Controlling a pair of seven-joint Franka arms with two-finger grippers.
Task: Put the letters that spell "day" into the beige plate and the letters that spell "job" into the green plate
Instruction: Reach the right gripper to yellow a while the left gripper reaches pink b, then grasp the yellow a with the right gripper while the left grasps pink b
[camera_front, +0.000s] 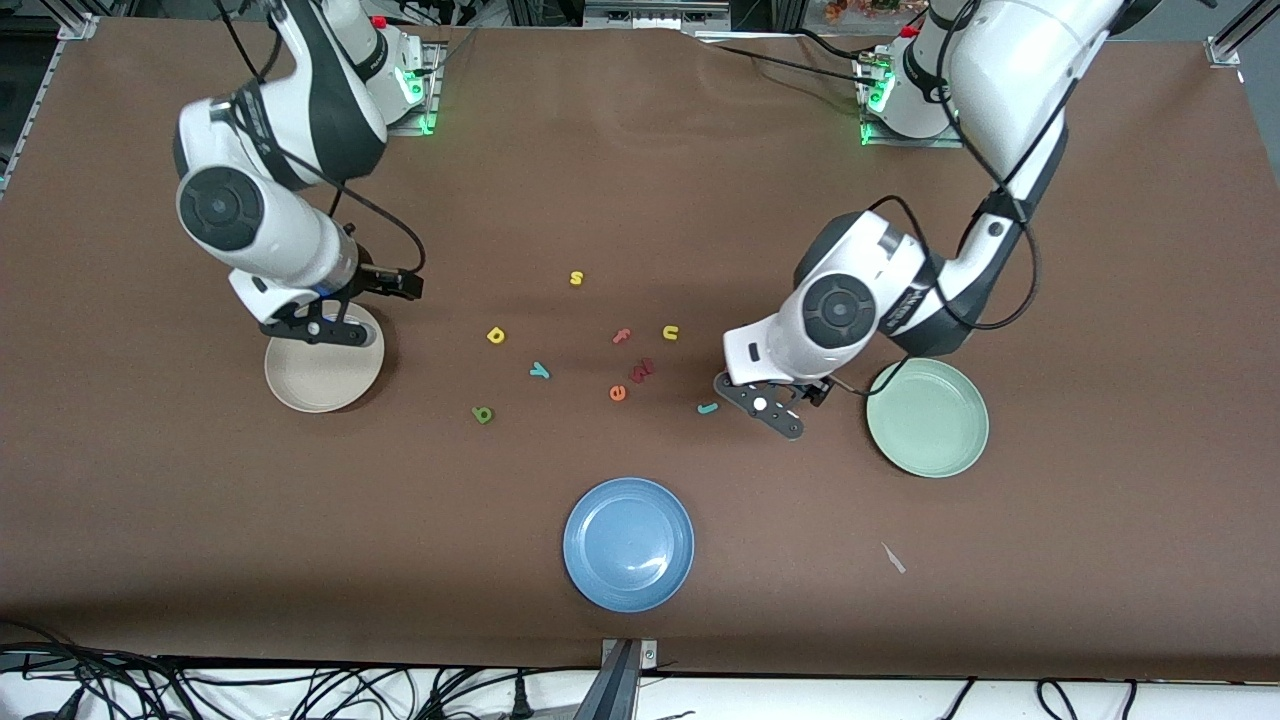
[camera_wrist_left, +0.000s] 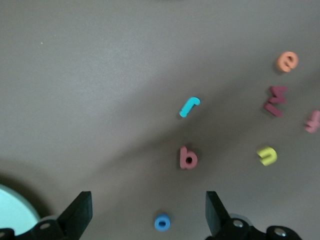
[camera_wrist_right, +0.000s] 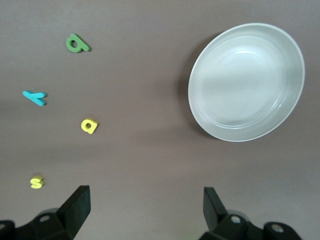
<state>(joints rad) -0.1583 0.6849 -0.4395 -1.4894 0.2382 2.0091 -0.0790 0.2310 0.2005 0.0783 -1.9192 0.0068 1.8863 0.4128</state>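
Letters d (camera_front: 496, 336), y (camera_front: 540, 371), a (camera_front: 483, 413), j (camera_front: 707, 407) lie loose on the table between the beige plate (camera_front: 300, 395) and green plate (camera_front: 940, 455); b (camera_wrist_left: 188, 158) and o (camera_wrist_left: 162, 222) lie under the left gripper (camera_front: 765, 405). Its fingers are spread beside j. The right gripper (camera_front: 322, 328), also spread and empty, hangs over the beige plate's rim.

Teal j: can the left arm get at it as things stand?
Probably yes. The left gripper hangs open right beside the teal j, which lies flat and alone on the table, apart from the other letters, with nothing on top of it.

Brown table cover (camera_front: 640, 150) matt (cloth-like); beige plate (camera_wrist_right: 247, 82) smooth, glossy.
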